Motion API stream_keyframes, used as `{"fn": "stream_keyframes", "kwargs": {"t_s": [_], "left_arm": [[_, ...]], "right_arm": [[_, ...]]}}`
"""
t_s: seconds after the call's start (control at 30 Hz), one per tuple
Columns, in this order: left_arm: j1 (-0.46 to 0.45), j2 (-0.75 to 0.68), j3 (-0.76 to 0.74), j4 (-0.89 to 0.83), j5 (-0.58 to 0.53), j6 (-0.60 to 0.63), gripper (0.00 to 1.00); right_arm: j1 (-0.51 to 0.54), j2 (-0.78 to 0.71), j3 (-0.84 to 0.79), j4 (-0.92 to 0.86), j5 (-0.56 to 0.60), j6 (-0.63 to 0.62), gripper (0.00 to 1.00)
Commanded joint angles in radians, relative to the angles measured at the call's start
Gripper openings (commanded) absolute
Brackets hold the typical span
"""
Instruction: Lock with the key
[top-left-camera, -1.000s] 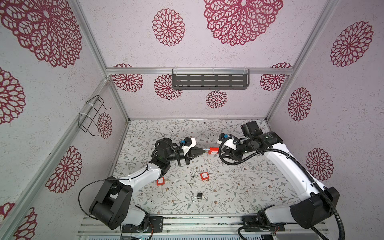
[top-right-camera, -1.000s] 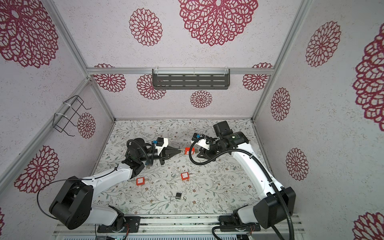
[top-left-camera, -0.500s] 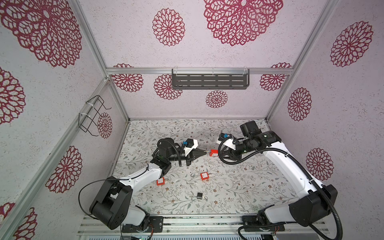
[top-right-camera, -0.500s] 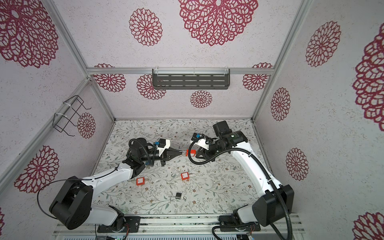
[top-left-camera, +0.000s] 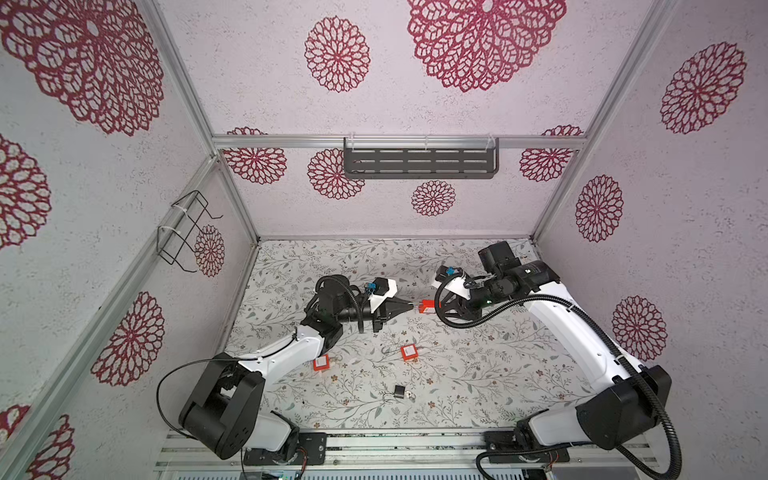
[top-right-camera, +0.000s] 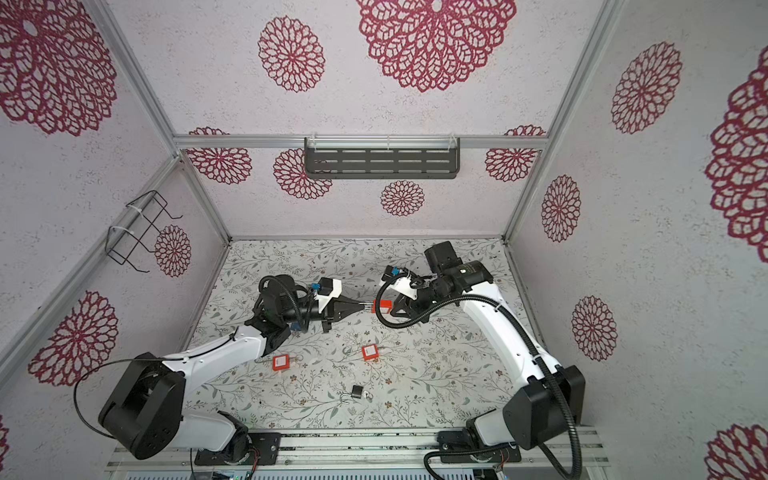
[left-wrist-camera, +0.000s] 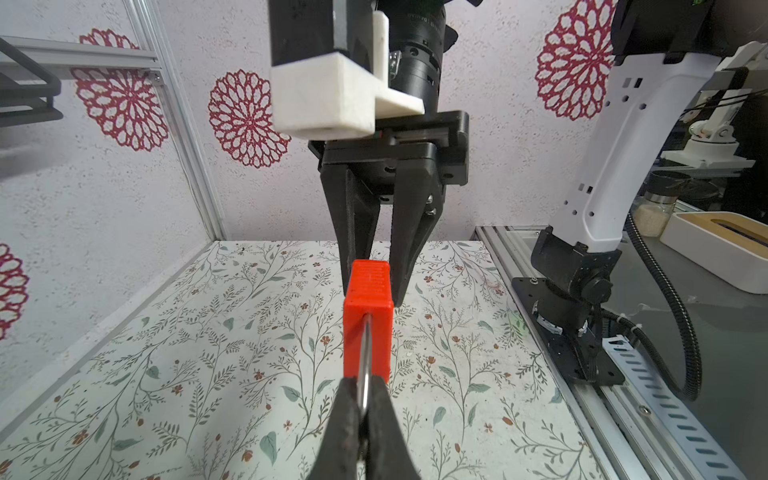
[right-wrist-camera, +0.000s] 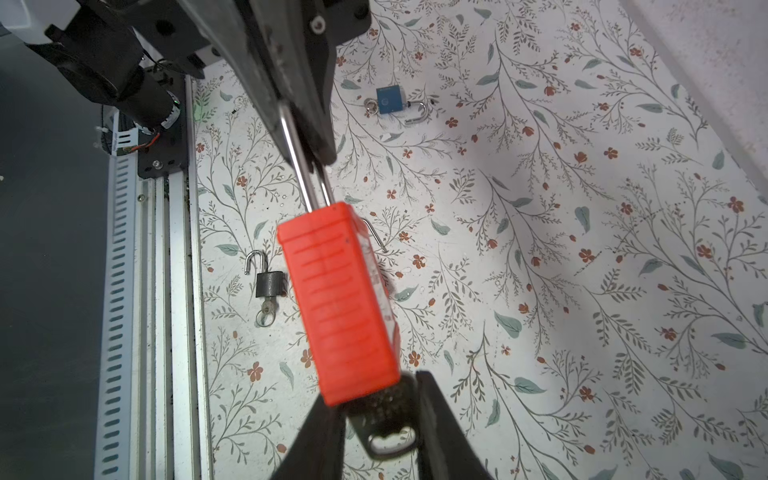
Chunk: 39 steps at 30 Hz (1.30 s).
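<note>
Both arms have stayed almost in place in the top views since a second ago, and so has the lock. The right claw (right-wrist-camera: 374, 392) has narrowed over that time.

Position: the red padlock (right-wrist-camera: 338, 299) hangs in the air between the two arms, above the table (top-left-camera: 478, 374) and touching nothing below. The left claw (left-wrist-camera: 363, 401) is clenched on the steel shackle (right-wrist-camera: 297, 166), and both shackle legs reach the body. The key (right-wrist-camera: 388, 440) sticks out of the bottom end of the body. The right claw's jaws stand on either side of the key's head, close in. Whether they already pinch it I cannot tell.

Handling (judgement):
- The body looks like hard plastic, light, with ribbed sides, so probably not slippery.
- The shackle is smooth round steel. It could swivel in the left grip when the key is twisted.
- The key is thin, stiff metal with a small flat head.
- Best hold is on the flat faces of the head, close to the body, turning about the key's own line.
- Off-line force would likely bend the key or swing the lock round the shackle.
</note>
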Motion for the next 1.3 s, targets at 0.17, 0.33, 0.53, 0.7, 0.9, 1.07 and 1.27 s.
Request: {"fn": "stream_keyframes", "kwargs": {"t_s": [0.17,0.33,0.53,0.7,0.9,1.07,1.27], "left_arm": [[-0.005,0.004,0.034,0.079,0.021,-0.040,0.00],[-0.005,0.013,0.039,0.092,0.026,-0.065,0.00],[-0.005,0.030,0.046,0.115,0.031,-0.105,0.00],[-0.004,0.042,0.046,0.145,0.037,-0.134,0.00],[-0.006,0.049,0.046,0.161,0.044,-0.149,0.00],[-0.005,0.047,0.046,0.160,0.046,-0.145,0.00],[-0.005,0.036,0.044,0.138,0.053,-0.120,0.00]], "right_arm": [[0.012,-0.068,-0.042,0.072,0.018,-0.022,0.31],[0.031,-0.135,-0.116,0.193,0.084,-0.030,0.30],[0.063,-0.215,-0.207,0.327,0.170,-0.071,0.28],[0.101,-0.296,-0.316,0.469,0.288,-0.117,0.31],[0.118,-0.358,-0.404,0.590,0.343,-0.153,0.43],[0.119,-0.355,-0.382,0.557,0.369,-0.148,0.53],[0.095,-0.320,-0.263,0.368,0.312,-0.086,0.56]]}}
